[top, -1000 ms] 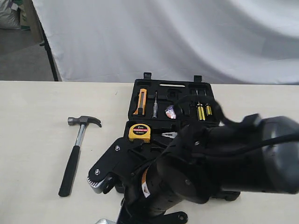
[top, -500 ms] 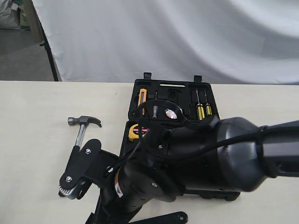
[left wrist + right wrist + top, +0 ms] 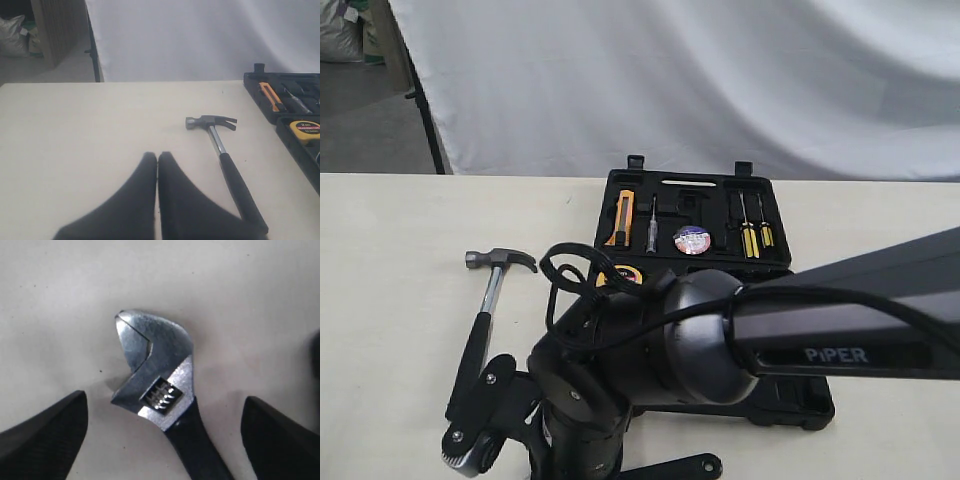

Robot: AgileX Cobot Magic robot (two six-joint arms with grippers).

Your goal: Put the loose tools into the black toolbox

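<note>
The claw hammer (image 3: 485,300) (image 3: 225,165) lies on the table left of the black toolbox (image 3: 612,182) (image 3: 260,82). The dark tape roll (image 3: 692,240) sits in the toolbox's far half. My left gripper (image 3: 157,156) is shut and empty, well above the table just beside the hammer's handle. My right gripper (image 3: 162,405) is open, and the silver adjustable wrench (image 3: 160,365) lies flat on the table between its fingers, untouched. The right arm (image 3: 720,340) crosses the front of the exterior view and hides the wrench's head there.
An orange knife (image 3: 622,215), a small screwdriver (image 3: 651,235) and yellow-handled screwdrivers (image 3: 752,238) rest in the toolbox. The yellow tape measure (image 3: 305,129) sits in its near half. A dark stand leg (image 3: 425,110) rises behind the table's far left.
The right arm has swung left and down across the exterior view. It uncovered the tape roll in the toolbox and now covers most of the near half.
</note>
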